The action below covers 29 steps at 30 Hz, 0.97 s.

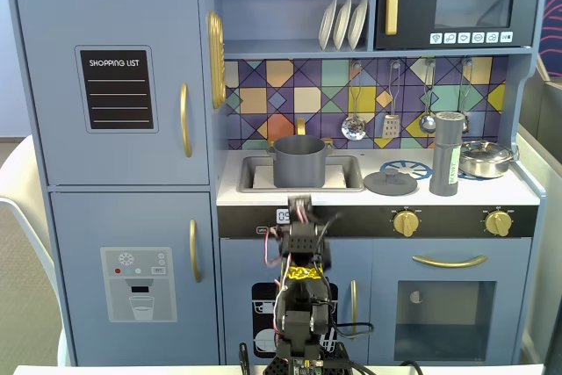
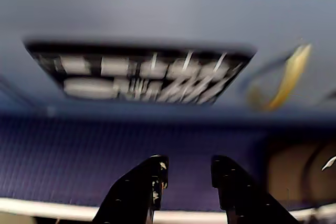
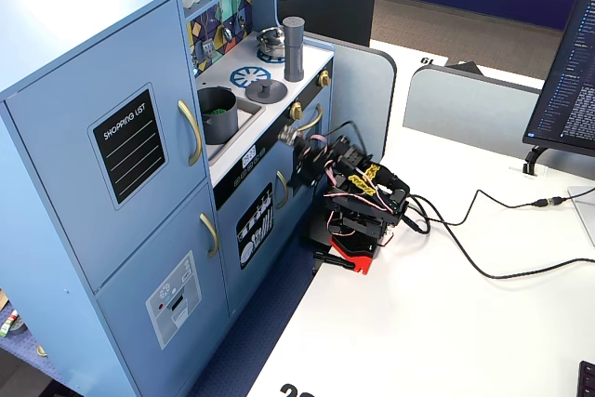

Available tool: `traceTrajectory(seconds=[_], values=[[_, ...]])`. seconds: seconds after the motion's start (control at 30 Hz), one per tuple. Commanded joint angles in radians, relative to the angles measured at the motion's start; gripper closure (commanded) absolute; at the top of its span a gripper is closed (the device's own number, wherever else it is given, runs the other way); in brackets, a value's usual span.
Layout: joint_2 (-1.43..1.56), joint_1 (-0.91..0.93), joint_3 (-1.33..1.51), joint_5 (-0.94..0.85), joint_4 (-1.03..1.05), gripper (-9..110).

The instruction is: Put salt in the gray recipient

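The salt shaker (image 1: 447, 154) stands upright on the toy kitchen's counter (image 1: 527, 192), long axis vertical, lighter cap on top, between the flat lid (image 1: 391, 182) and the shiny steel pan (image 1: 486, 158). The gray pot (image 1: 299, 161) sits in the sink (image 1: 255, 167), well apart from the shaker. In the wrist view, the gripper (image 2: 187, 169) shows its two dark fingers (image 2: 143, 188) spread with a clear gap, holding and touching nothing, facing a blurred blue cabinet front (image 2: 157, 14)

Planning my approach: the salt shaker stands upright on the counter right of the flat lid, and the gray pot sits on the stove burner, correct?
Not quite. In a fixed view the gray pot sits in the sink, not on a burner. The salt shaker does stand upright right of the flat lid.
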Motion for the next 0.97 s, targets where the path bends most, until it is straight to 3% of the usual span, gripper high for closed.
traceTrajectory(seconds=[0.0, 0.2, 0.27, 0.47, 0.93], values=[[0.037, -0.048, 0.167, 0.015, -0.106, 100], [0.054, -0.061, 0.192, 0.023, 0.095, 98], [0.054, -0.066, 0.192, 0.156, 0.08, 97], [0.054, -0.067, 0.192, 0.054, 0.094, 97], [0.054, -0.077, 0.192, 0.057, 0.094, 97]])
